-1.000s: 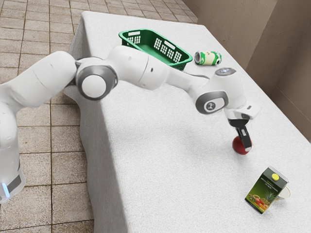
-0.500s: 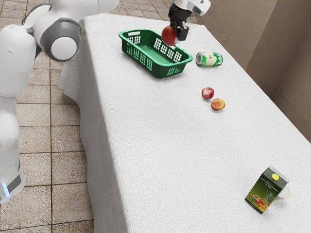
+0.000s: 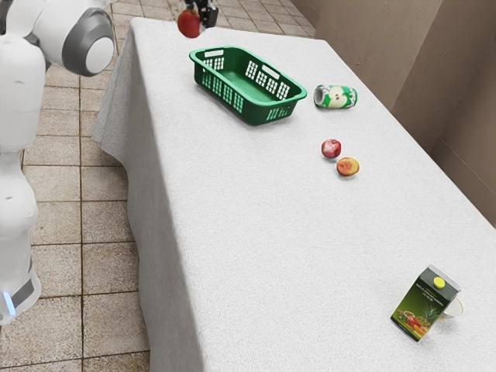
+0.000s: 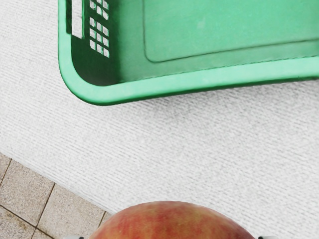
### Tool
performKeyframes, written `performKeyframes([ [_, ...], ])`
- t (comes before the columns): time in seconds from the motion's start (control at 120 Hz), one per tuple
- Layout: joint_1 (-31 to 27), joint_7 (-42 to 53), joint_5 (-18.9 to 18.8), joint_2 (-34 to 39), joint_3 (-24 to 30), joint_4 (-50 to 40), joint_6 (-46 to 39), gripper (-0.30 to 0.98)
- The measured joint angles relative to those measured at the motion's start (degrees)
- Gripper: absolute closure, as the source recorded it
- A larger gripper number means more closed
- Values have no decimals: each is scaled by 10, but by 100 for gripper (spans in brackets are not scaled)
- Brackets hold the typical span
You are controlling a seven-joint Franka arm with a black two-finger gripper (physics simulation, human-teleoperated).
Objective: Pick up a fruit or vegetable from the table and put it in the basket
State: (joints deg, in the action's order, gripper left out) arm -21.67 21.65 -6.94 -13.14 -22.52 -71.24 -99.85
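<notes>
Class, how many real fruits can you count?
3: the large red one the hand holds, plus a smaller red one and an orange one close together on the table.

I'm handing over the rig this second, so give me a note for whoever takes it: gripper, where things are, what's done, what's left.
Gripper: jaws shut on the big red fruit, up in the air.
Basket: upright on the table; the held fruit looks off beside it, not over it.
On the table: two smaller fruits, a can lying on its side, a carton with a cup behind.
Done: fruit picked up.
Left: bring it over the basket, lower, release.
</notes>
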Motion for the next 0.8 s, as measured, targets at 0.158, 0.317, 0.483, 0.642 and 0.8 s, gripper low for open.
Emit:
performKeyframes([
  [0.158, -4, 22, 20, -38, 13, 5, -109, 32],
  [0.317, -16, 38, 33, -20, 12, -101, -247, 36],
  [0.483, -24, 47, -37, -25, 4, -129, -393, 34],
  [0.642, -34, 52, -76, -60, 4, -128, -488, 32],
  [0.8, -35, 58, -84, -65, 6, -125, -541, 30],
])
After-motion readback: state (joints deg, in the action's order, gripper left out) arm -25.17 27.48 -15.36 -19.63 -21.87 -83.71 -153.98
